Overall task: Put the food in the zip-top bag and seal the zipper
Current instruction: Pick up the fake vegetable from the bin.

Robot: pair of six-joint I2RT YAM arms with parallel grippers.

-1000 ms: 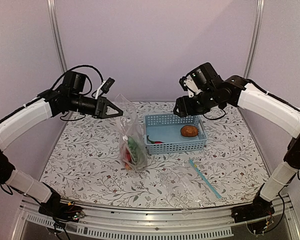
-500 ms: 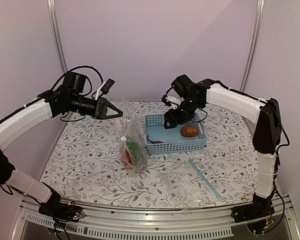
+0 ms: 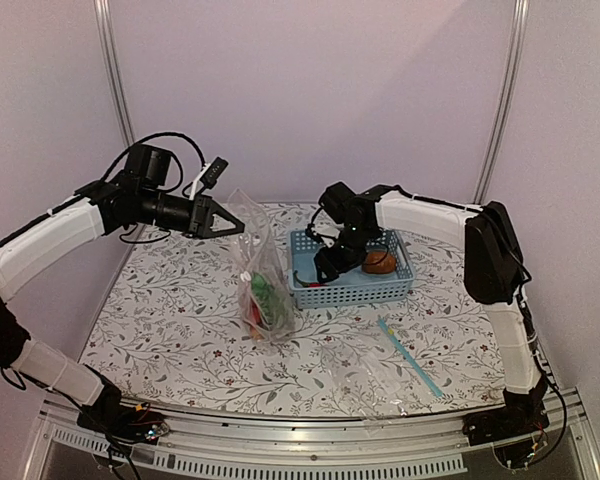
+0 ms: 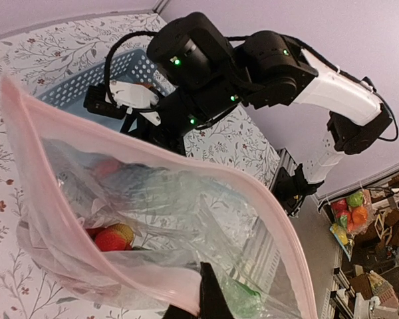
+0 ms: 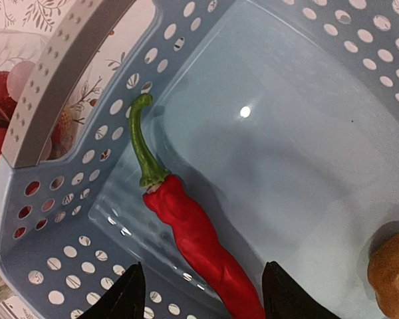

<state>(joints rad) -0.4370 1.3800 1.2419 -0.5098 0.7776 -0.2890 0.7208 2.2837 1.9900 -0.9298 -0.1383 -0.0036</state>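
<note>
My left gripper (image 3: 223, 224) is shut on the mouth edge of the zip-top bag (image 3: 248, 262) and holds it hanging open above the table. In the left wrist view the pale pink zipper (image 4: 153, 159) rims the open mouth. Red-yellow fruits (image 4: 110, 236) and a green vegetable (image 4: 243, 297) lie inside. My right gripper (image 3: 325, 266) is open, low inside the blue basket (image 3: 400, 287). Its jaws straddle the red chili (image 5: 189, 232) without touching it. The brown potato (image 3: 379, 262) lies at the basket's right, and also shows in the right wrist view (image 5: 394, 272).
A second clear bag with a teal-blue strip (image 3: 410, 357) lies flat on the table near the front right. The basket's perforated wall (image 5: 73, 80) stands close to the left of my right gripper. Metal frame posts stand at the back corners.
My right arm has swung left and down from above the basket into it, ending over the chili. My left gripper and the bag have not moved.
</note>
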